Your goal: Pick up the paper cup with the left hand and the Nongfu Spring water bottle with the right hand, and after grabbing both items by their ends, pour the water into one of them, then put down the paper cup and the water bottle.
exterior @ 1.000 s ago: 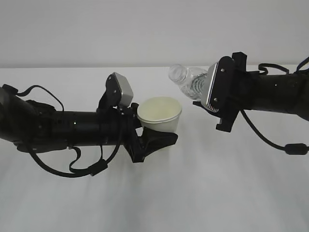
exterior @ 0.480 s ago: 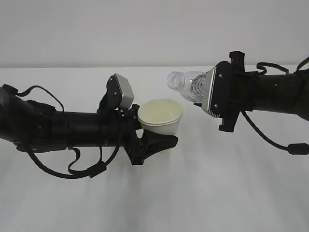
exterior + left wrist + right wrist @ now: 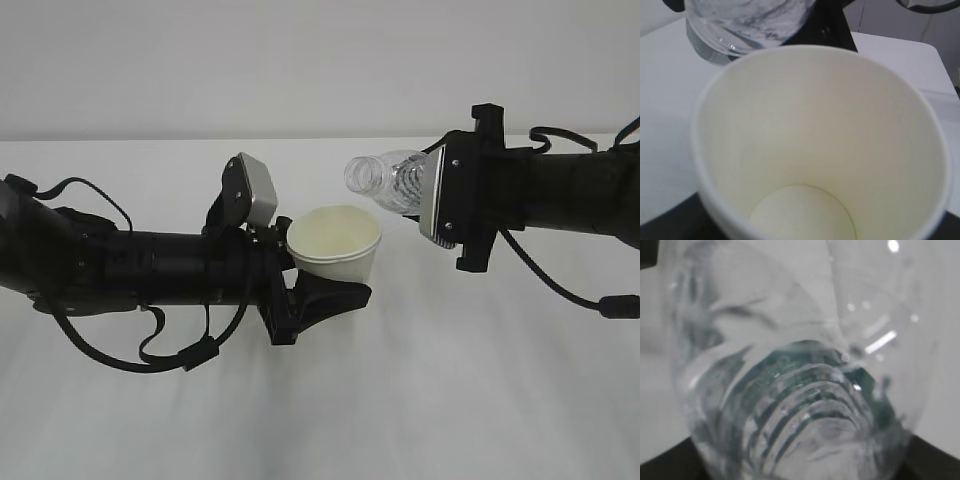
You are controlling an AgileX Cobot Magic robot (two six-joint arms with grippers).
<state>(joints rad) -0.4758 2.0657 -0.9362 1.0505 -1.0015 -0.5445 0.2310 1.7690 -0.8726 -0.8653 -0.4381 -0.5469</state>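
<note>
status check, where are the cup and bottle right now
Left end effector holds white paper cup upright. Right end effector holds clear ribbed plastic bottle on its side, mouth near cup rim. No water seen in cup. Nothing in the way.

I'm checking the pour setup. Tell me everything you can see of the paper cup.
The paper cup is small and white, with a rolled rim and a pale cream inside that looks dry and empty in the left wrist view. It is held upright above the table, in the jaws of the left gripper, which clasp its lower part. The bottle, lying nearly level, has its open mouth just above and behind the rim, not touching it.
</note>
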